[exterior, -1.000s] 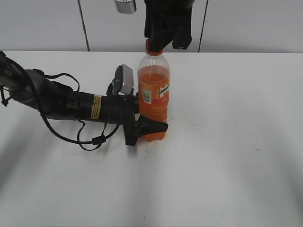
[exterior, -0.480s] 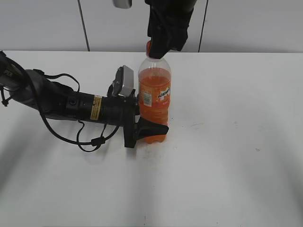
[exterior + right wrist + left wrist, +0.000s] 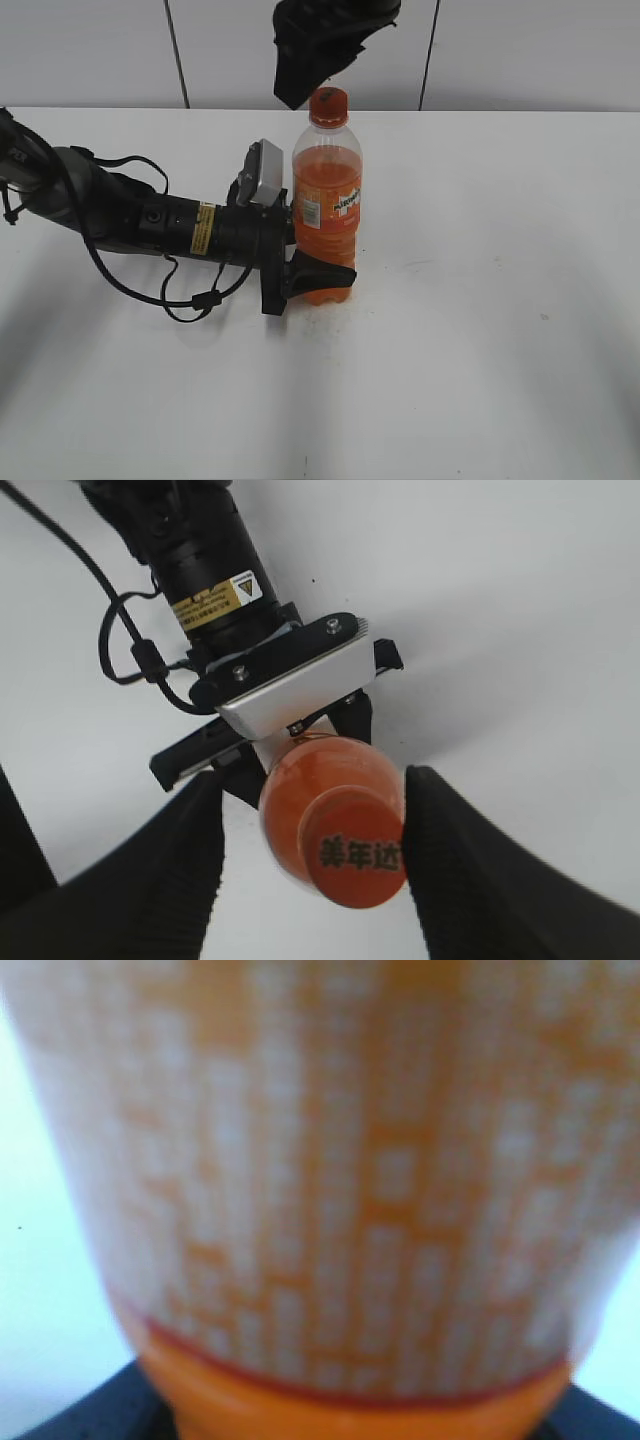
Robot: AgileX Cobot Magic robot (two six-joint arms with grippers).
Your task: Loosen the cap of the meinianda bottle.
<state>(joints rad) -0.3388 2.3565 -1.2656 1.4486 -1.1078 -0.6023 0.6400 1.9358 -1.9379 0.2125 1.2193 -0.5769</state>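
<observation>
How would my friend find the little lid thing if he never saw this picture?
Look at the white table, where a tall bottle of orange drink stands upright, held low down by the left gripper. The cap sits on its very top. It is small, round and orange, with dark writing on it, seen from above between the right gripper's fingers.

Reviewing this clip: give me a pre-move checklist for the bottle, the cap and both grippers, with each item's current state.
1. The meinianda bottle stands upright on the table: ok.
2. Left gripper clamps the bottle's lower body: ok.
3. The cap sits on the neck: ok; whether it is loosened: cannot tell.
4. Right gripper open, fingers above the cap without touching it: ok.
5. Right gripper centred over the cap: not ok; the exterior view shows it up and to the left of the cap.
</observation>
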